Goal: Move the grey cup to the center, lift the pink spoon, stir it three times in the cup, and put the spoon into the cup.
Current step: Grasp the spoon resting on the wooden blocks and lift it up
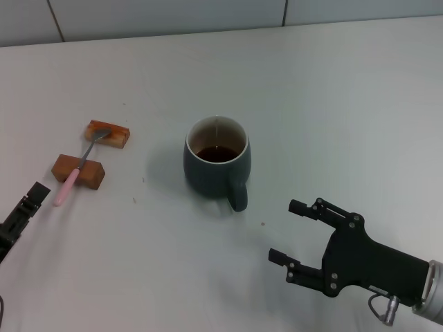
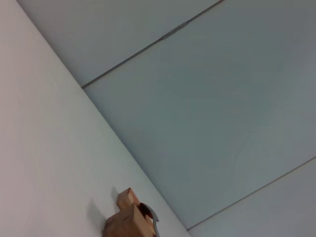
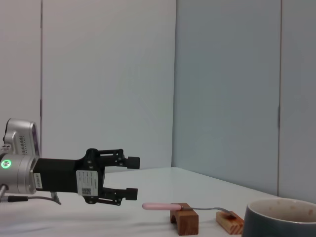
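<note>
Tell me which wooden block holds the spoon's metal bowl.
The far block, the flatter one nearer the wall; the near block, by the left gripper, carries the spoon's pink handle.

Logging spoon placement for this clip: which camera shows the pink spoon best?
The head view: the pink spoon shows whole, bridging two wooden blocks, bowl on the far one. The right wrist view shows it side-on beyond the left claw. The left wrist view catches only a sliver of its metal end by a block.

From the head we look steeply down on the table (image 1: 332, 90); our right wrist camera sits low, facing across it; our left wrist camera tilts up at the wall (image 2: 212, 108); all share the wooden blocks (image 1: 78, 171).
</note>
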Available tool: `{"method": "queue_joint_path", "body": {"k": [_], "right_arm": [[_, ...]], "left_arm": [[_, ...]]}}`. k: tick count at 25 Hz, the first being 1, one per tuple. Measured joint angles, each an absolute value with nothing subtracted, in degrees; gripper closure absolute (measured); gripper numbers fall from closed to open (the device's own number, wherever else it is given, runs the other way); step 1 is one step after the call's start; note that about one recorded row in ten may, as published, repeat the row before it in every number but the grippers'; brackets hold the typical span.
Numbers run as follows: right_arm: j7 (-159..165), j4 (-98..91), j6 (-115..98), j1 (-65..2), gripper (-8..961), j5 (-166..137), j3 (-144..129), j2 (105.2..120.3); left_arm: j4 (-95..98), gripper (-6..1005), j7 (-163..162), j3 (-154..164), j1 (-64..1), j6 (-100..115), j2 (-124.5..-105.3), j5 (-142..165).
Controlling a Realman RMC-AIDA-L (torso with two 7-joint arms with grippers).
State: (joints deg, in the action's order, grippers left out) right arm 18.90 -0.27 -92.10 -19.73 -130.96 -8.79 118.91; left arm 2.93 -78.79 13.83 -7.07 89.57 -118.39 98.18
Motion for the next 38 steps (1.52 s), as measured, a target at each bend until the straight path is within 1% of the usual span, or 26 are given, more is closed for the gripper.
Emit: {"method": "queue_joint_path", "body": {"k": [38], "right_arm": [[19.1, -0.4, -91.6, -20.5, 167, -130.9, -8.8, 119.09]], "left_arm": [[0.6, 192, -80.2, 14.2, -10.5, 82.9, -118.58, 98.2]]}}
